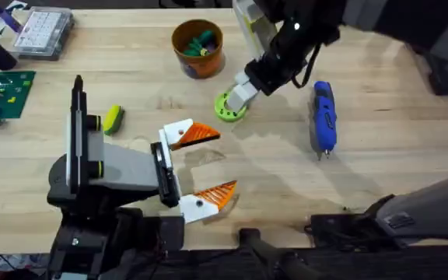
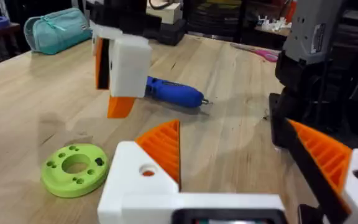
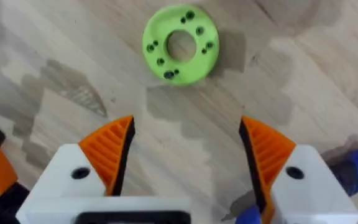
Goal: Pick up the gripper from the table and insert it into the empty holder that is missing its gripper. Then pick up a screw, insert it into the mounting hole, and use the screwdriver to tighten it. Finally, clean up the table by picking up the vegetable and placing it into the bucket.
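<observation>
The left claw (image 1: 201,167) sits well above the worktop (image 1: 395,148) with its two orange ribbed fingers (image 1: 193,134) spread wide and nothing between them; in the left wrist view these fingers (image 2: 163,146) stand apart above bare wood. The right claw (image 1: 236,97) reaches in from the far side and hangs just above the lime-green ring-shaped disc (image 1: 230,109), its white-based fingers partly covering the disc from overhead. In the right wrist view the right claw (image 3: 188,155) is wide, both orange pads (image 3: 110,146) well apart with only the worktop between them, and the green disc (image 3: 180,43) lies on the wood just beyond the fingertips, untouched. The screwdriver (image 1: 323,117) lies flat on the worktop near the right claw, on the side away from the left claw, its metal tip pointing toward the arms' bases; the left wrist view shows the screwdriver (image 2: 173,93) behind the right claw's white finger block. The bucket (image 1: 197,48) stands beyond the left claw, near the right claw, with small coloured items inside. The vegetable (image 1: 113,119) lies on the worktop just beside the left arm, behind its claw
</observation>
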You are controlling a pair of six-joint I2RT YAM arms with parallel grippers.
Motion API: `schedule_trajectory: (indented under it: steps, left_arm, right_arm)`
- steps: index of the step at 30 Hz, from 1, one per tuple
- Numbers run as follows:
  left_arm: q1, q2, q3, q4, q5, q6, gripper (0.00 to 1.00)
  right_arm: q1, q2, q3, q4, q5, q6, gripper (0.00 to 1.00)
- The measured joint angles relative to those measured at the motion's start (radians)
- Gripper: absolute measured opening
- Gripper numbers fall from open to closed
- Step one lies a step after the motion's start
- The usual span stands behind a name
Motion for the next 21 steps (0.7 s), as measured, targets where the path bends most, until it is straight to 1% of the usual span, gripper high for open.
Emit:
schedule_trajectory:
  steps: [4, 9, 16, 21]
  left_arm:
    - [0.0, 0.0, 0.0, 0.0, 0.0, 0.0, 0.99]
    - [0.0, 0.0, 0.0, 0.0, 0.0, 0.0, 0.99]
    - [0.0, 0.0, 0.0, 0.0, 0.0, 0.0, 0.99]
    - [0.0, 0.0, 0.0, 0.0, 0.0, 0.0, 0.99]
  right_arm:
    - [0.013, -0.04, -0.091, 0.099, 0.005, 0.003, 0.995]
    - [0.026, -0.052, -0.167, 0.192, 0.008, 0.005, 0.995]
    - [0.062, -0.052, -0.21, 0.276, 0.009, 0.019, 0.995]
    - [0.081, -0.051, -0.239, 0.307, 0.008, 0.022, 0.995]
